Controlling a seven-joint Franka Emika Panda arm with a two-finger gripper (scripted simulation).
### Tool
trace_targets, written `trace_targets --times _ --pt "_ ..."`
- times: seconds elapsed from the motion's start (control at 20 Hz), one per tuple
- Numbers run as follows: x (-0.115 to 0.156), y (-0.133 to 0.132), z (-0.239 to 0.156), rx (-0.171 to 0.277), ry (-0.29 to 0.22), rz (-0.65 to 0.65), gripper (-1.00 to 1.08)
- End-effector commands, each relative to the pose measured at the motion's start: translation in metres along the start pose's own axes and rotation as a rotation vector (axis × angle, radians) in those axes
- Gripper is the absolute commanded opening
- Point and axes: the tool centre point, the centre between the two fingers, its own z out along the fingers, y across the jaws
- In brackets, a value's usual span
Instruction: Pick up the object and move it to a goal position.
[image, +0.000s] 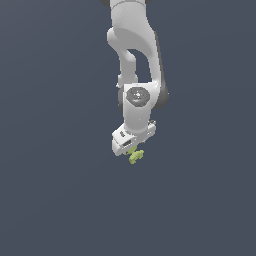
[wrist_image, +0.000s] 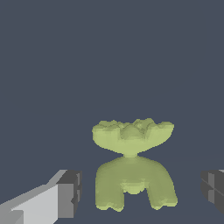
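The pincer (wrist_image: 140, 192) stands wide open, with a dark-padded finger (wrist_image: 70, 194) on one side of the object (wrist_image: 131, 170) and the other finger's pad (wrist_image: 214, 190) on the far side, and clear gaps show between each pad and the piece, so it has hold of nothing. The object sits between the two fingers in the wrist view, nearer the one carried on the pale grey bar than the other. It is a small yellow-green, lumpy thing: a broad arched lower part with two short legs, a narrow neck above that, and a wider, scalloped cap across it. In the exterior view the object (image: 136, 156) shows as a tiny yellow-green lump just below the white body of the pincer (image: 133, 148), partly tucked under it, lying a little below the middle of the picture. Whether it rests on the dark slate-blue surface (image: 50, 200) or hangs just clear of it cannot be told, since the ground is a flat even colour with no shadow to read. Above the pincer the white arm (image: 135, 60) rises nearly straight to the upper edge of the exterior view, its round wrist joint with a grey cap facing the camera and a dark band along the side toward the exterior view's right.
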Motion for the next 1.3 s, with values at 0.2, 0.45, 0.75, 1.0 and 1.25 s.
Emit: trace_targets --times 0.2,0.45,0.75,1.0,1.25 --pt "0.000 0.000 0.002 0.000 0.000 -0.008 1.00" --pt "0.000 -0.001 0.019 0.000 0.001 -0.010 1.00" --pt "0.000 -0.001 0.047 0.000 0.001 -0.013 1.00" --pt "0.000 0.000 0.051 0.000 0.001 -0.013 -1.00" --pt "0.000 0.000 0.051 0.000 0.001 -0.013 -1.00"
